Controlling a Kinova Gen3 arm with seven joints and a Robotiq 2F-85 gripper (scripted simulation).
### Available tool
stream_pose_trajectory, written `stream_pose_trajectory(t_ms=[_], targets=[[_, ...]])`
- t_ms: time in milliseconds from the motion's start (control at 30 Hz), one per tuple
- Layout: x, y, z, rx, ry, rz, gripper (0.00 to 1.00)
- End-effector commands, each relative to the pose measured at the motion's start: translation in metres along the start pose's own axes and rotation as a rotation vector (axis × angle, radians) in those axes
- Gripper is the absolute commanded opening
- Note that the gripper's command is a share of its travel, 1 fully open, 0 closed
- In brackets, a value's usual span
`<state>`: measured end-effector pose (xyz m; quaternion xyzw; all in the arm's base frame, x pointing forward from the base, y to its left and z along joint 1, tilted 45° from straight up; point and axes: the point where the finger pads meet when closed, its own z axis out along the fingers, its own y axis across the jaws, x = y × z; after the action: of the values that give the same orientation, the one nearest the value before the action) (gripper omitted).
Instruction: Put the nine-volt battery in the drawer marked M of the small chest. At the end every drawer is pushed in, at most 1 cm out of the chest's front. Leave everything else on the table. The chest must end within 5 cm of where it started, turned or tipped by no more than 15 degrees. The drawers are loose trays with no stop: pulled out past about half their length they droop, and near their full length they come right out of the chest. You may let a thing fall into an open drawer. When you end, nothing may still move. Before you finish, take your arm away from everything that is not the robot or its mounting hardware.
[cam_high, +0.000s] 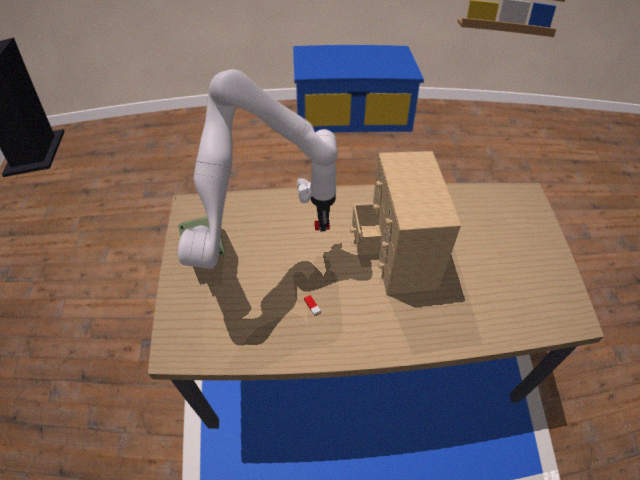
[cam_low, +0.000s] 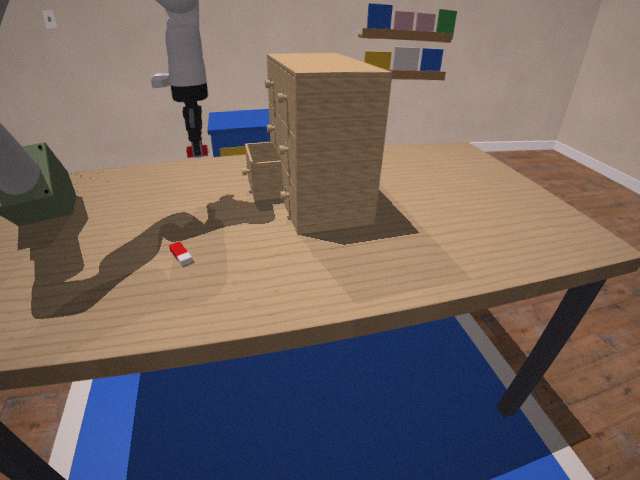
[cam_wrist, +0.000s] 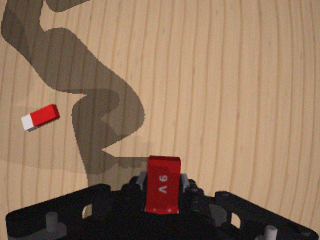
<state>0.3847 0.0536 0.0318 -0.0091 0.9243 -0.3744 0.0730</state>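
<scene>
My gripper (cam_high: 322, 225) (cam_low: 196, 149) (cam_wrist: 163, 183) is shut on a red nine-volt battery (cam_high: 316, 224) (cam_low: 191, 153) (cam_wrist: 163, 184) with "9V" on its face. It holds the battery high above the table, a little left of the chest. The small wooden chest (cam_high: 416, 217) (cam_low: 333, 139) stands upright on the table. One drawer (cam_high: 365, 225) (cam_low: 262, 167) low on its front stands pulled out, open at the top. The drawer's mark is too small to read.
A small red and white block (cam_high: 311, 304) (cam_low: 181, 253) (cam_wrist: 39, 118) lies on the table in front of the arm's shadow. The arm's green base (cam_high: 186, 227) (cam_low: 40, 188) sits at the table's left. A blue cabinet (cam_high: 356, 87) stands on the floor behind.
</scene>
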Motion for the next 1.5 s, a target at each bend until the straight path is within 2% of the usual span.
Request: stream_pose_trajectory(t_ms=[0,933,1467], targets=[[-0.0013,0.003,-0.0066,-0.006,-0.008,-0.004,0.23],[-0.0012,0.0029,-0.0068,-0.006,-0.025,-0.004,0.23],[-0.0008,0.0029,-0.0065,-0.006,-0.076,-0.004,0.23]])
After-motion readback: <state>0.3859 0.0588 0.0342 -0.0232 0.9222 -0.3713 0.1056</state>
